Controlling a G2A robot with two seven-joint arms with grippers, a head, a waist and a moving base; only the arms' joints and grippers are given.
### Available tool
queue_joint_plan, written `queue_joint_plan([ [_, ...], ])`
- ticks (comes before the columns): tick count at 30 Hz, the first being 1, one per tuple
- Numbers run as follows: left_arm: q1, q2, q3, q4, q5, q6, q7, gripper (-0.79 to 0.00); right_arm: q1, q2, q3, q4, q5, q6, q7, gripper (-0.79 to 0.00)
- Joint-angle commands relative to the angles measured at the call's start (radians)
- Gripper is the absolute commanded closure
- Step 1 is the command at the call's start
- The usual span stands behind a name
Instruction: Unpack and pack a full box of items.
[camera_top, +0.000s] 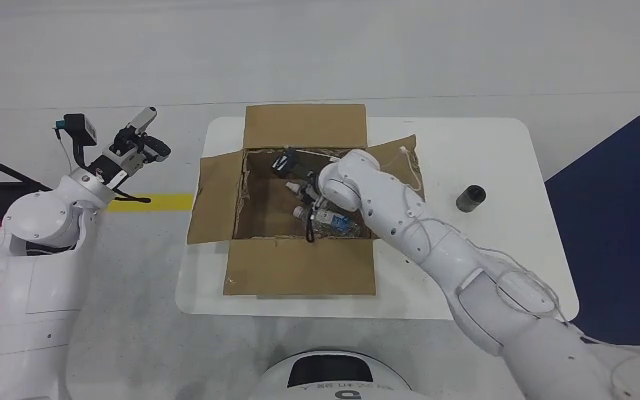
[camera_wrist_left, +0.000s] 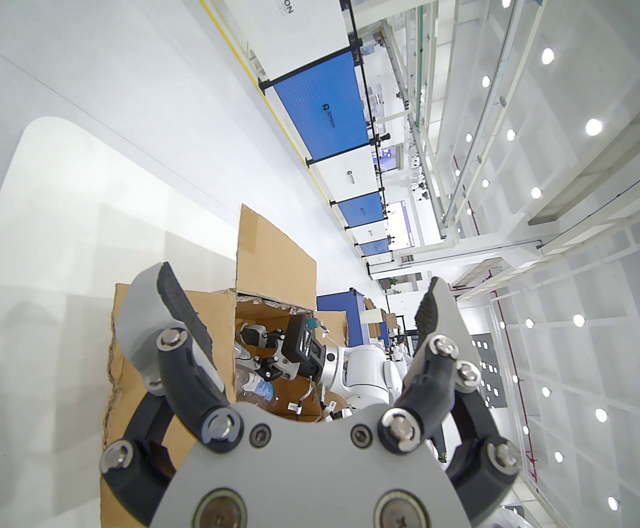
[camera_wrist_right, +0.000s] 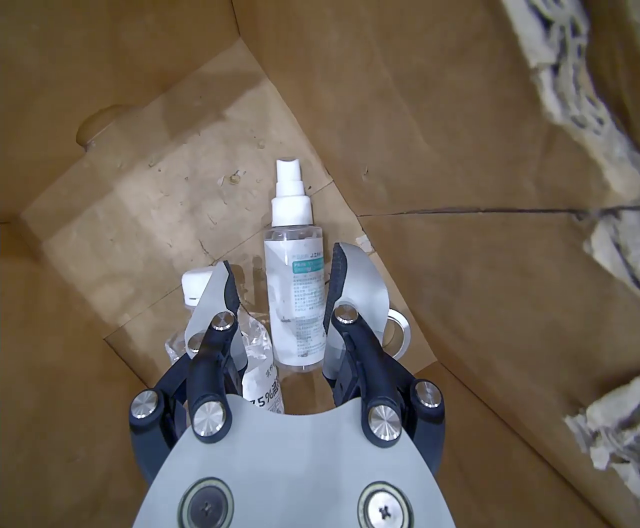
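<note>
An open cardboard box (camera_top: 300, 268) stands on the white table (camera_top: 480, 290). My right gripper (camera_wrist_right: 281, 257) is down inside the box (camera_wrist_right: 450, 150), open, its fingers on either side of a clear spray bottle (camera_wrist_right: 295, 300) with a white nozzle that lies on the box floor. A second clear bottle (camera_wrist_right: 200, 292) with a white cap lies beside it, partly hidden by one finger. From above, the right gripper (camera_top: 303, 192) is over the bottles (camera_top: 330, 218). My left gripper (camera_top: 148, 118) is held up off the table's left side, open and empty (camera_wrist_left: 298, 275).
A metal ring (camera_wrist_right: 398, 327) lies on the box floor by the right finger. A small black cylinder (camera_top: 470, 197) stands on the table right of the box. The box flaps (camera_wrist_left: 275, 260) are spread outward, with torn edges (camera_wrist_right: 590, 95).
</note>
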Motion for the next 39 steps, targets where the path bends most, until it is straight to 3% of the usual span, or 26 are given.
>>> queue_joint_plan([
  [1, 0.000, 0.000, 0.000, 0.000, 0.000, 0.000, 0.000, -0.785, 0.011, -0.013, -0.013, 0.026, 0.001, -0.007, 0.001, -0.406],
  [7, 0.000, 0.000, 0.000, 0.000, 0.000, 0.000, 0.000, -0.785, 0.042, -0.060, -0.052, 0.124, 0.015, -0.015, 0.006, -0.422],
  [24, 0.000, 0.000, 0.000, 0.000, 0.000, 0.000, 0.000, -0.785, 0.102, -0.174, -0.118, 0.359, -0.010, -0.008, -0.032, -0.329],
  [26, 0.000, 0.000, 0.000, 0.000, 0.000, 0.000, 0.000, -0.785, 0.108, -0.184, -0.118, 0.375, -0.009, -0.011, -0.040, -0.102],
  [27, 0.000, 0.000, 0.000, 0.000, 0.000, 0.000, 0.000, -0.785, 0.110, -0.188, -0.118, 0.378, -0.010, -0.017, -0.048, -0.055],
  [28, 0.000, 0.000, 0.000, 0.000, 0.000, 0.000, 0.000, -0.785, 0.111, -0.189, -0.115, 0.381, -0.008, -0.028, -0.058, 0.000],
  [33, 0.000, 0.000, 0.000, 0.000, 0.000, 0.000, 0.000, -0.785, 0.108, -0.174, -0.090, 0.338, -0.017, -0.064, -0.099, 0.000],
  [39, 0.000, 0.000, 0.000, 0.000, 0.000, 0.000, 0.000, -0.785, 0.032, -0.084, 0.003, 0.096, -0.080, -0.075, -0.111, 0.000],
])
